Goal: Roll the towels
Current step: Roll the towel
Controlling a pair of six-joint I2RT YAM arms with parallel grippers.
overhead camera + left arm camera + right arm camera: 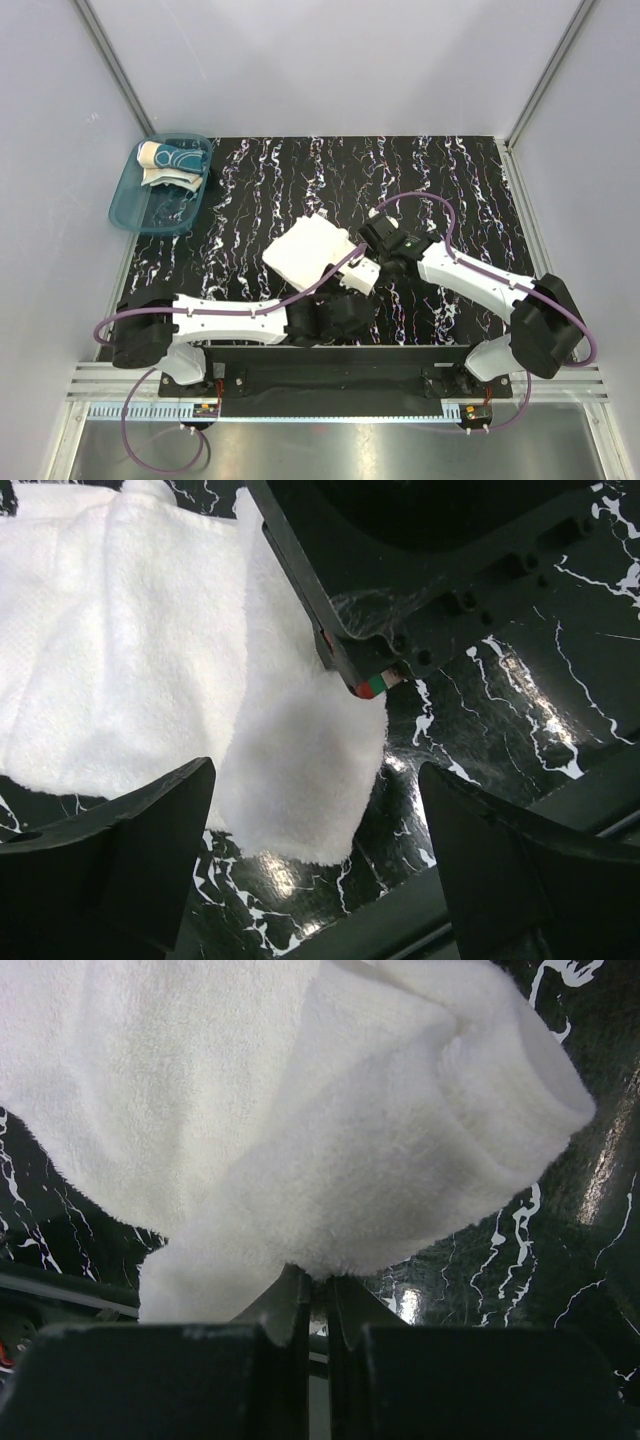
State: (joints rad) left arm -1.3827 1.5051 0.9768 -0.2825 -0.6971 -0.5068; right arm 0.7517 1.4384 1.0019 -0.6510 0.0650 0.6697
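Note:
The white terry towel [305,252] lies partly folded in the middle of the black marbled table. My right gripper [367,262] is shut on its near-right corner, and the pinched cloth bunches over the fingertips in the right wrist view [318,1278]. My left gripper [345,300] is open and empty just in front of that corner. In the left wrist view [315,772] the towel's [130,660] hanging flap sits between and beyond the spread fingers. The cream-tan towel with the teal print [170,160] lies bunched in the teal tub.
The translucent teal tub [135,205] stands at the far left corner of the table, partly over its edge. Grey walls close in the table on the left, back and right. The arm bases and a black rail run along the near edge.

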